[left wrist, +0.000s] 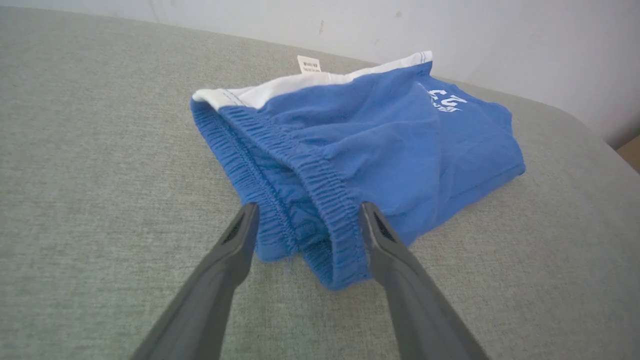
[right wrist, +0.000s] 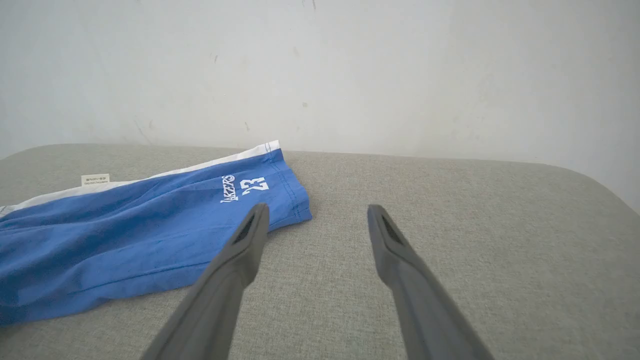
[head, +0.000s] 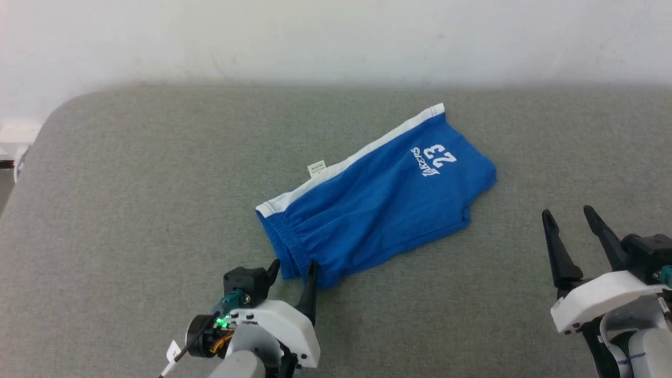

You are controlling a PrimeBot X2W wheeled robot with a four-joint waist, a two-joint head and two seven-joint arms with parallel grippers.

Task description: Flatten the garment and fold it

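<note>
Straddling the waistband (left wrist: 327, 200), is that what your left end effector (head: 294, 265) is doing down by the near edge of the table (head: 131, 210)?

Yes. You are keeping its two fingers spread, one on each side of the bunched elastic corner. Nothing is being pinched yet. That corner is standing up in a thick ridge, so it is probably the easiest part to grab.

And where is the garment (head: 378, 210) lying?

It is lying around the middle of the table, running on a slant. The waistband is pointing toward the near edge, and the leg hem with the white print (head: 433, 160) is reaching toward the far edge. The white stripe (head: 367, 149) is running along its far-left side, with the small tag (head: 316, 168) sticking out beside it. It is looking doubled over, leg on leg, and it is wrinkling near the elastic.

Why are you parking the right end effector (head: 567, 211) off to the side?

You are holding it open too, over bare table toward the right edge, apart from the hem. My guess is that it is waiting there so it can take the hem end once the left one is gripping. Then the two can pull the cloth taut and flat.

Any risk?

If you close on only one layer of the elastic, the other will be sagging when you lift.
</note>
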